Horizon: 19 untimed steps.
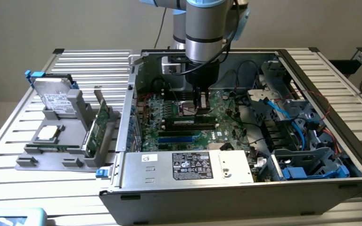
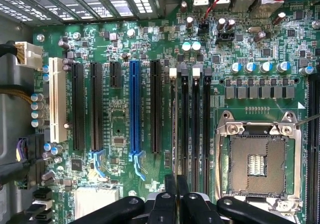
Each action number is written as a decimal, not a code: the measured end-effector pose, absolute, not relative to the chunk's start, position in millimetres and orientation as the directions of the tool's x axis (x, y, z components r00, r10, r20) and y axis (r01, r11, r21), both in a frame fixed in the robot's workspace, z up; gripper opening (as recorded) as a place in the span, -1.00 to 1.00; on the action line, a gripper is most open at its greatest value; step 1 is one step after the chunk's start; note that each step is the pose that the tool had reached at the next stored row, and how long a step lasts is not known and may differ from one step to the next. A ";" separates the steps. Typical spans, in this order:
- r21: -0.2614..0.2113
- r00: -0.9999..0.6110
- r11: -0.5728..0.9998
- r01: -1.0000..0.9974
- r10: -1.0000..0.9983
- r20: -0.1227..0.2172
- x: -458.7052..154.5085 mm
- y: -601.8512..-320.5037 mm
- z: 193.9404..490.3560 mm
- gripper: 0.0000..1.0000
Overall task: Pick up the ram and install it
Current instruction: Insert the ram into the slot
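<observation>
Inside the case, the ram sits beneath the hand.

one long white plastic slot, one long blue plastic slot, three long black slots and one short black slot. four narrow black memory slots side by side. one square silver-framed processor socket. one black two-fingered gripper. one open grey metal computer case.

Frame centre: your clear room lies over the motherboard, around the pincer. Power supply below, cabled drive cage right, case wall left bar your way.
</observation>
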<state>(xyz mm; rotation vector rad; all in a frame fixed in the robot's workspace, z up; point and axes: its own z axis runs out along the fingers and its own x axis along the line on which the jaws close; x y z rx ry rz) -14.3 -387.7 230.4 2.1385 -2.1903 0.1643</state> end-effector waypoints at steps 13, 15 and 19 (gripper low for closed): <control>-0.023 -0.022 0.019 -1.000 -0.991 0.129 -14.3 -387.7 229.5 -0.75; -0.023 -0.018 0.015 -1.000 -0.991 0.129 -14.3 -387.7 229.4 -0.75; -0.023 -0.012 0.009 -1.000 -0.992 0.129 -14.3 -387.7 229.4 -0.75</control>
